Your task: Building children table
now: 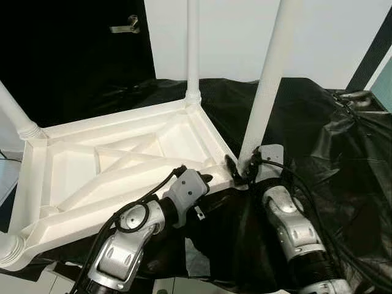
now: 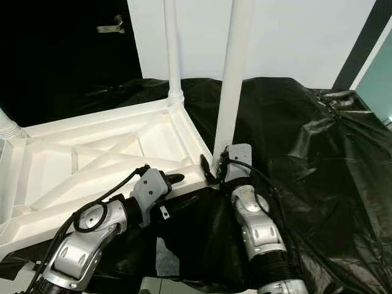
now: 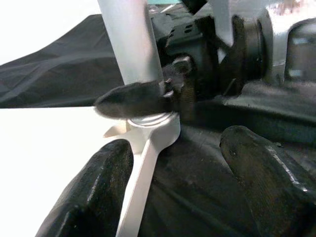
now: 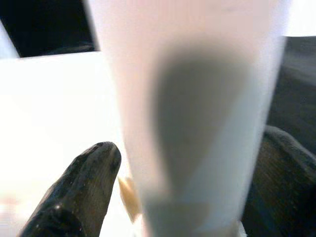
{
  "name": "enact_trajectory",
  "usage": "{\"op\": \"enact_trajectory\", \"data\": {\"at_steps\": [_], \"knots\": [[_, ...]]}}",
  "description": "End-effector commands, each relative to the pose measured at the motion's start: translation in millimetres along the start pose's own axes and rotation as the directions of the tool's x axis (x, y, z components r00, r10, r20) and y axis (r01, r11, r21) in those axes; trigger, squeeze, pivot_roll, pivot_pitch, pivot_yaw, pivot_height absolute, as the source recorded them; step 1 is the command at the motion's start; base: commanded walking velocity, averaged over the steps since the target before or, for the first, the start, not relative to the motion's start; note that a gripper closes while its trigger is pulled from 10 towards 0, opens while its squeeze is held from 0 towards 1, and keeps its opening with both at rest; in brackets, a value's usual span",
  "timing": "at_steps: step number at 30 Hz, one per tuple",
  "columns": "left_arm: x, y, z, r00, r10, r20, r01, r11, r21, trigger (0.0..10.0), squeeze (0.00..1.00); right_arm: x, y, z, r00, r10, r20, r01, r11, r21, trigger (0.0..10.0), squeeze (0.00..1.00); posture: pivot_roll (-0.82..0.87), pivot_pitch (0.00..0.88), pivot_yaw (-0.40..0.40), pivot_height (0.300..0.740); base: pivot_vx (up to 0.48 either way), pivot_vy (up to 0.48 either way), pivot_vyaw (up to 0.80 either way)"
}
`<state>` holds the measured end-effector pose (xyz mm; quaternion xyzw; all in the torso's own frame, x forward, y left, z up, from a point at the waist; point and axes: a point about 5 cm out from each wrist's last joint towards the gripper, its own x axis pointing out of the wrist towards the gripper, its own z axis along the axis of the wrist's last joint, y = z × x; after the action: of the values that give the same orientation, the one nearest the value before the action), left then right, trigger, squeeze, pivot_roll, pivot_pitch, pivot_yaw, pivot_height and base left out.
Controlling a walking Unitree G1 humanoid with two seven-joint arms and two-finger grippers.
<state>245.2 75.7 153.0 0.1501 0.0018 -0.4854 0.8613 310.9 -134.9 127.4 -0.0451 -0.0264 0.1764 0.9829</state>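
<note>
One white upturned tabletop lies on black sheeting with four legs standing. Right gripper clasps the near-corner leg; left gripper hovers spread beside it.

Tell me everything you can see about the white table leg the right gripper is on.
The smooth white plastic-looking round table leg stands upright at the near right corner of the upside-down white ribbed tabletop, which lies on black sheeting. Its top runs out of frame. The right gripper straddles its base, one black finger on each side. The left gripper sits beside that corner with open fingers, apart from the leg.
</note>
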Motion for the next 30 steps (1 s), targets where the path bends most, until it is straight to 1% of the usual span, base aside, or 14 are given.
{"op": "enact_trajectory", "data": {"at_steps": [1,3,6,7,8,9,12,13,15,16,17,26,28,30], "knots": [[0.1,1.0,-1,0.999,0.033,-0.012,-0.033,0.999,0.007,10.0,0.0,1.5,-9.7,-2,0.998,0.066,-0.007,-0.066,0.998,-0.011,10.0,0.0,0.09,0.0,-0.014,0.74,0.0,0.0,0.0],[0.3,1.1,0,0.999,0.032,-0.011,-0.032,0.999,0.008,10.0,0.0,2.5,-13.0,-2,0.996,0.084,-0.013,-0.085,0.996,-0.025,10.0,0.0,0.09,0.0,-0.014,0.74,0.0,0.0,0.0],[0.8,1.8,0,0.999,0.032,-0.011,-0.031,0.999,0.01,10.0,0.0,8.8,-21.6,0,0.979,0.202,-0.037,-0.204,0.976,-0.075,10.0,0.0,0.09,0.0,-0.016,0.74,0.0,0.0,0.0],[0.8,1.8,0,0.999,0.032,-0.011,-0.031,0.999,0.01,10.0,0.0,8.8,-21.6,0,0.979,0.202,-0.037,-0.204,0.976,-0.075,10.0,0.0,0.09,0.0,-0.016,0.74,0.0,0.0,0.0],[0.7,2.0,-1,0.999,0.032,-0.012,-0.032,0.999,0.01,10.0,0.0,10.5,-23.2,1,0.97,0.237,-0.047,-0.24,0.967,-0.089,10.0,0.0,0.09,0.0,-0.016,0.74,0.0,0.0,0.0],[0.6,1.5,-1,0.999,0.031,-0.016,-0.031,0.999,0.013,10.0,0.0,14.0,-22.6,1,0.948,0.309,-0.07,-0.315,0.943,-0.102,10.0,0.0,0.1,0.0,-0.02,0.74,0.0,0.0,0.0],[0.6,0.9,-1,0.999,0.032,-0.015,-0.032,0.999,0.011,10.0,0.0,17.4,-21.2,4,0.931,0.359,-0.071,-0.365,0.924,-0.111,10.0,0.0,0.1,0.0,-0.023,0.74,0.0,0.0,0.0],[0.7,0.6,-1,0.999,0.034,-0.014,-0.034,0.999,0.009,10.0,0.0,19.7,-20.5,5,0.923,0.377,-0.073,-0.384,0.915,-0.121,9.1,0.0,0.11,0.0,-0.029,0.74,0.0,0.0,0.0],[0.9,0.3,-1,0.999,0.036,-0.014,-0.036,0.999,0.009,10.0,0.0,21.2,-20.1,7,0.918,0.389,-0.076,-0.396,0.909,-0.128,9.1,0.0,0.11,0.0,-0.029,0.74,0.0,0.0,0.0],[1.2,-0.5,-1,0.999,0.038,-0.012,-0.038,0.999,0.008,10.0,0.0,22.6,-20.0,7,0.91,0.406,-0.084,-0.414,0.9,-0.138,2.4,0.0,0.11,0.0,-0.035,0.74,0.0,0.0,0.0],[1.5,-1.1,0,0.999,0.041,-0.011,-0.041,0.999,0.007,10.0,0.0,23.5,-20.2,7,0.905,0.417,-0.086,-0.425,0.893,-0.144,0.0,0.0,0.12,0.0,-0.038,0.74,0.0,0.0,0.0],[1.4,-3.3,-2,0.998,0.056,-0.015,-0.056,0.998,0.003,10.0,0.0,20.7,-25.1,2,0.894,0.436,-0.102,-0.446,0.884,-0.137,0.0,0.0,0.12,0.0,-0.044,0.74,0.0,0.0,0.0],[1.5,-3.7,-2,0.998,0.058,-0.017,-0.058,0.998,0.003,10.0,0.0,18.8,-27.8,0,0.898,0.427,-0.104,-0.438,0.889,-0.136,0.0,0.0,0.11,0.0,-0.042,0.74,0.0,0.0,0.0],[1.9,-3.8,-2,0.998,0.057,-0.017,-0.057,0.998,0.001,10.0,0.0,15.4,-32.1,-3,0.914,0.393,-0.101,-0.403,0.908,-0.113,0.1,0.0,0.11,0.0,-0.036,0.74,0.0,0.0,0.0]]}}
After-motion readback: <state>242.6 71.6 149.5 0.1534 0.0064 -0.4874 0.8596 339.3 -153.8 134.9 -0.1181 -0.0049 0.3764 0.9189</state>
